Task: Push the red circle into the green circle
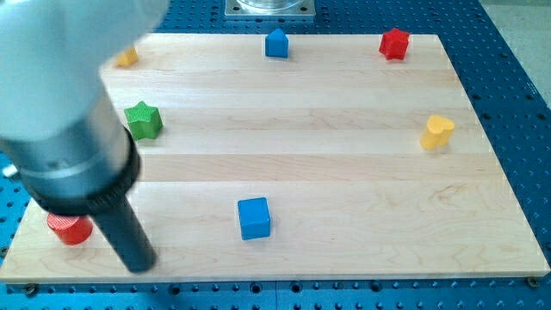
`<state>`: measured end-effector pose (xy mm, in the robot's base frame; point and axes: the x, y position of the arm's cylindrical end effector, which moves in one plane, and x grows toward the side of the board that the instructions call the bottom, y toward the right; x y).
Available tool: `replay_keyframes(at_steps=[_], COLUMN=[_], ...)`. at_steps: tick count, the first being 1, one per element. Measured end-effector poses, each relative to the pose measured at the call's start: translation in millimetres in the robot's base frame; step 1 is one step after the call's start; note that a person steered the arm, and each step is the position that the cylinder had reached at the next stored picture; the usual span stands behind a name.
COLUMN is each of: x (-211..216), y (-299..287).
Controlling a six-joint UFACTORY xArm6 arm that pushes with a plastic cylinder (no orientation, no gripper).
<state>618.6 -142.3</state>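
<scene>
my tip (pixel 140 263) just right of upright red circle (pixel 69 229).

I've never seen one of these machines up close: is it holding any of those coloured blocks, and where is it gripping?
Nothing is held. The arm ends in a plain rod; my tip rests on the board just right of the red circle, apparently not touching it.

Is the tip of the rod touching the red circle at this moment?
Apart. In the camera view, bare board shows between my tip and the red circle, which lies to the tip's left, partly hidden under the arm's body.
</scene>
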Motion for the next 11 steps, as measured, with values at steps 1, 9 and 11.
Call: replay_keyframes(at_steps=[1, 9, 11], x=[-11, -116, -143], y=[-62, -92, -55])
